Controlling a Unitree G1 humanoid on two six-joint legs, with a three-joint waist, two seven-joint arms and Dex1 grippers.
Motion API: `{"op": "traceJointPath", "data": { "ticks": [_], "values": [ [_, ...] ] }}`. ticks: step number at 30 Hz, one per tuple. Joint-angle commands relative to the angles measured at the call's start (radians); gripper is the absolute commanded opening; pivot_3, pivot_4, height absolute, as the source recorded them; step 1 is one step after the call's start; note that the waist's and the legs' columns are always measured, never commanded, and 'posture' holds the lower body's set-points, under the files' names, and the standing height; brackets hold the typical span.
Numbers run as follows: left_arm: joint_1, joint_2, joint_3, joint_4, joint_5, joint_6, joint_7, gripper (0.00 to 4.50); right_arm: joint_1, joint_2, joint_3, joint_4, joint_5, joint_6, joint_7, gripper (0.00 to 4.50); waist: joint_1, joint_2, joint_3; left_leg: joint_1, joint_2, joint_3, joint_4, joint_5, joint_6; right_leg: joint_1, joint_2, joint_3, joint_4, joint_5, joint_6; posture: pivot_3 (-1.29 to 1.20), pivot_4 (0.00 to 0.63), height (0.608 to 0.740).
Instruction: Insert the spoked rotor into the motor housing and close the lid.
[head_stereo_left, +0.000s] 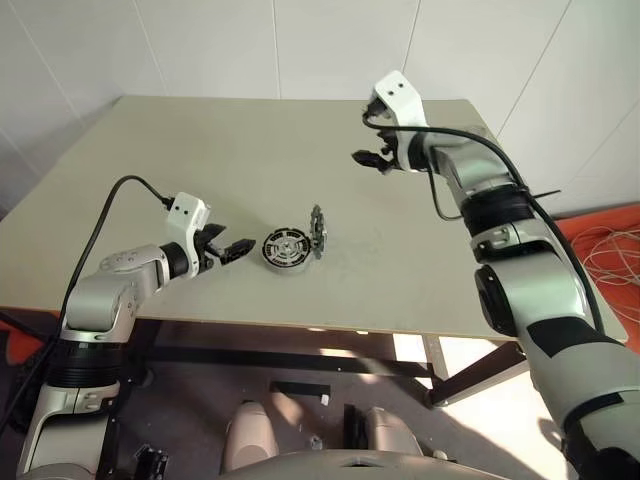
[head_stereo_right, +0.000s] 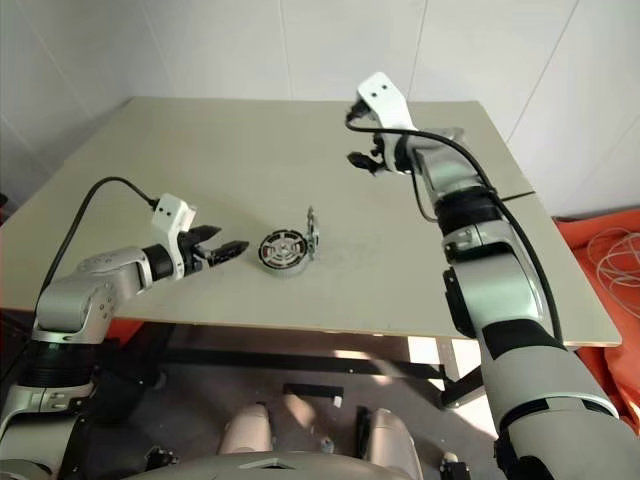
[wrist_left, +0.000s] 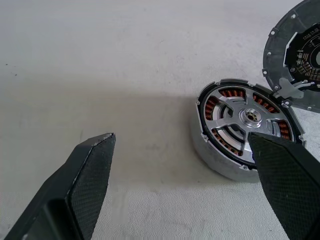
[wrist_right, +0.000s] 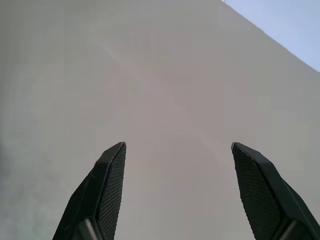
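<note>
Left wrist view: lid (wrist_left: 300, 55) cut off at frame edge beside motor housing (wrist_left: 220, 162), both grippers' fingers spread, empty.

Matt beige table (head_stereo_left: 250, 140), smooth with faint scuffs. Silver-grey metal motor housing (wrist_left: 210, 155), brushed satin wall, copper-brown windings showing through. Spoked rotor (wrist_left: 250, 117) inside it: black rim, bright machined metal spokes, shiny hub. Lid (wrist_left: 295, 55) standing on edge against the housing, dull grey metal, small notches round the rim, dark inner face. Left gripper (wrist_left: 182, 170) fingers (wrist_left: 92, 175) matt black plastic, fine textured pads; same on right gripper (wrist_right: 177, 165).
</note>
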Motion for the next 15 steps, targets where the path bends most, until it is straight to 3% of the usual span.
{"op": "traceJointPath", "data": {
  "ticks": [1,4,8,15],
  "values": [
    [-0.025,0.008,-0.001,0.000,0.006,-0.025,-0.011,4.50,0.064,-0.055,0.033,-0.206,-0.040,-0.020,0.027,3.82,-0.002,0.000,0.000,0.000,0.000,0.001,0.001,0.000,0.000,0.000,0.000,0.001,0.001,0.001,0.000,0.00,0.000,0.740],
    [-0.031,0.009,-0.004,0.008,0.009,-0.030,-0.016,4.50,0.176,-0.090,0.039,-0.372,-0.042,0.043,0.040,3.82,-0.002,0.000,0.000,0.003,0.000,0.001,0.001,0.000,0.000,0.004,0.000,0.001,0.000,0.001,0.000,0.00,0.000,0.740],
    [-0.032,0.010,-0.007,0.012,0.011,-0.030,-0.022,4.50,0.306,-0.092,0.028,-0.570,-0.007,0.198,0.060,2.57,-0.001,-0.001,0.000,0.005,0.000,0.001,0.001,0.000,0.000,0.006,0.001,0.003,0.000,0.001,0.000,0.00,0.000,0.740],
    [-0.039,0.014,-0.011,0.015,0.016,-0.026,-0.032,4.50,0.453,-0.062,0.062,-0.743,0.023,0.346,0.049,0.11,0.001,-0.001,-0.001,0.012,-0.002,0.001,0.001,-0.001,0.002,0.009,0.001,0.005,0.000,0.001,0.001,0.00,0.000,0.740]
  ]
}}
